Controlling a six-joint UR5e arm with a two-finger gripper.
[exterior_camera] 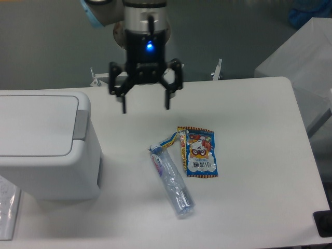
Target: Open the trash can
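Observation:
The trash can [46, 150] is a big white boxy bin at the table's left edge. Its flat lid lies shut, and a grey button strip [81, 124] runs along the lid's right side. My gripper [146, 109] hangs open above the table, to the right of the bin and a little behind its button strip, with nothing between its fingers. It touches neither the bin, the packet nor the bottle.
A blue snack packet [199, 152] and a clear plastic bottle lie mid-table, in front of the gripper. The robot's base [140, 62] stands behind the table's far edge. A pale box [306, 57] sits beyond the right edge.

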